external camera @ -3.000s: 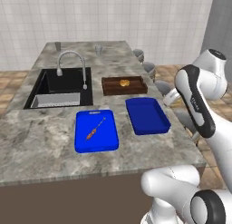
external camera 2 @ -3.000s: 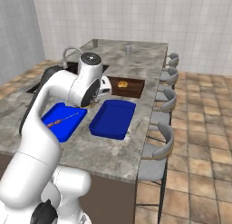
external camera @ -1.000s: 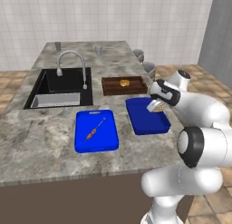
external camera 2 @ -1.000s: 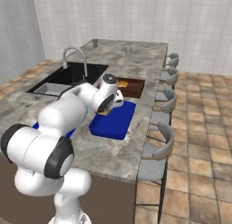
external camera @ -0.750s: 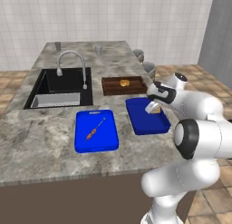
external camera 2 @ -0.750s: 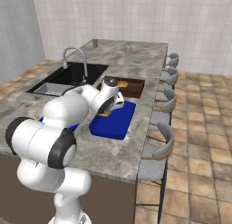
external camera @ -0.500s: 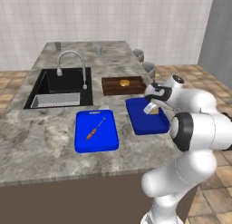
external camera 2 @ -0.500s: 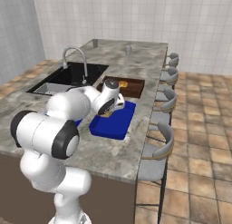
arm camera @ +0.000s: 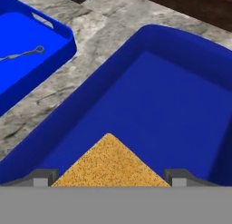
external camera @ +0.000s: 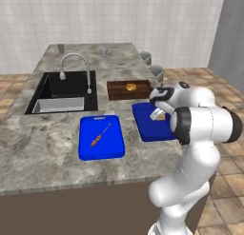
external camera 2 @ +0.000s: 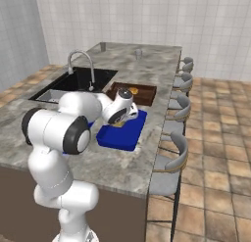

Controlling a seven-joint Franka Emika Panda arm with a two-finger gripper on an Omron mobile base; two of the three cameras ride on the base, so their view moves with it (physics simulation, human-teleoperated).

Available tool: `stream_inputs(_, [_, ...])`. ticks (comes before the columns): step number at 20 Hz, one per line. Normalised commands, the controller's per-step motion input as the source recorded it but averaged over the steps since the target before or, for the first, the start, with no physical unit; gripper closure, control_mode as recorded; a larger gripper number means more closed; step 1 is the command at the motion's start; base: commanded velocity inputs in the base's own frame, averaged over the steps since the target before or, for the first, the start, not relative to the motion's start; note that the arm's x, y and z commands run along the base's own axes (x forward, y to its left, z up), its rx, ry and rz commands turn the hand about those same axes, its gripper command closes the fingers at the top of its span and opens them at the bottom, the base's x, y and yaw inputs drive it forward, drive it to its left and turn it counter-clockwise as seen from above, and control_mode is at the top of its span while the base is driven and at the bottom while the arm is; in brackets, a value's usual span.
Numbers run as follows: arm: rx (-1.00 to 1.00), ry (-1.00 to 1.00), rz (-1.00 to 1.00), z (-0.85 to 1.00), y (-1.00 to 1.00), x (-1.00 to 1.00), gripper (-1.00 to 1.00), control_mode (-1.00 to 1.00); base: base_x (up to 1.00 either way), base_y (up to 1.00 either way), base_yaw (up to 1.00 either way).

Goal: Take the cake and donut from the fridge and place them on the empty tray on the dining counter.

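Observation:
The cake, a yellow-orange spongy chunk, fills the gap between my two finger tips, and my gripper is shut on it. It hangs low over the dark navy tray, inside the tray's near end. From the left base camera the gripper holds the cake above the tray on the dining counter. The right base camera has the tray under the hand. The donut and the fridge are out of view.
A brighter blue board with a skewer of meat lies left of the tray. Behind it stands a brown wooden tray with a golden bun. The black sink and steel tap sit left. Stools line the right edge.
Three seconds ago the arm was held back off the counter; it has since swung in over the tray and, in the last second, eased the cake lower and slightly left.

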Motion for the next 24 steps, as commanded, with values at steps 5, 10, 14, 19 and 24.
stream_inputs(5, [0.00, 0.00, 0.00, -0.18, -0.05, 0.32, 1.00, -1.00, 0.00, 0.00, 0.00])
stream_inputs(10, [0.00, 0.00, 0.00, -0.12, 0.00, 0.33, 1.00, -1.00, 0.00, 0.00, 0.00])
stream_inputs(14, [0.00, 0.00, 0.00, 0.00, 0.00, 0.38, 1.00, -1.00, 0.00, 0.00, 0.00])
stream_inputs(19, [0.00, 0.00, 0.00, 0.00, -0.03, 0.43, 1.00, -1.00, 0.00, 0.00, 0.00])
stream_inputs(24, [0.00, 0.00, 0.00, -0.11, -0.01, 0.29, 1.00, -1.00, 0.00, 0.00, 0.00])
